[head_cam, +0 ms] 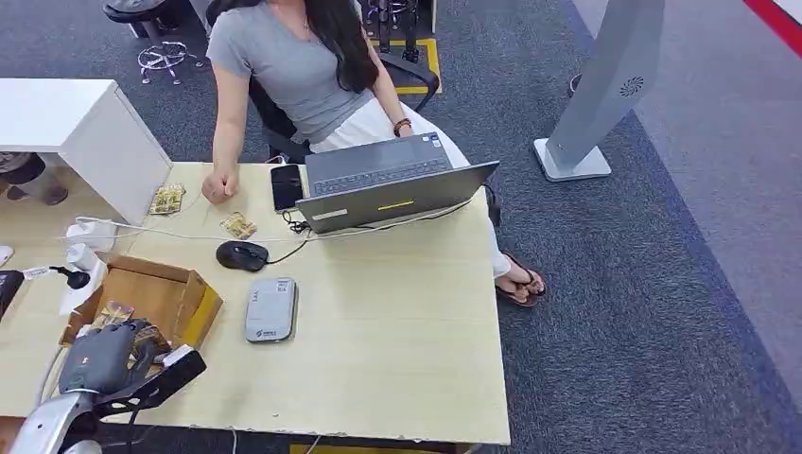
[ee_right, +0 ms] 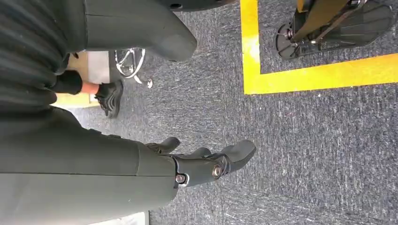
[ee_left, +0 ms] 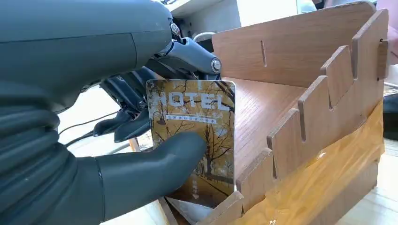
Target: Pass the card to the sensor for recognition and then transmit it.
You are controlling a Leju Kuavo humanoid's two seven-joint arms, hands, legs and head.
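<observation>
My left hand [head_cam: 104,355] sits at the near end of the wooden box [head_cam: 194,293] on the table's left side. In the left wrist view it pinches a golden HOTEL card [ee_left: 197,136] between thumb and fingers, upright inside the wooden box [ee_left: 300,84]. More cards lie at the box's bottom [ee_left: 187,211]. The grey card sensor [head_cam: 271,309] lies flat on the table to the right of the box. My right hand [ee_right: 202,164] hangs over the carpet with its fingers apart, holding nothing.
A person sits behind the table with a fist [head_cam: 218,186] resting on it, near an open laptop [head_cam: 392,189], a phone [head_cam: 286,185], a black mouse [head_cam: 242,255] and two loose cards [head_cam: 238,226]. A power strip [head_cam: 83,265] lies to the left.
</observation>
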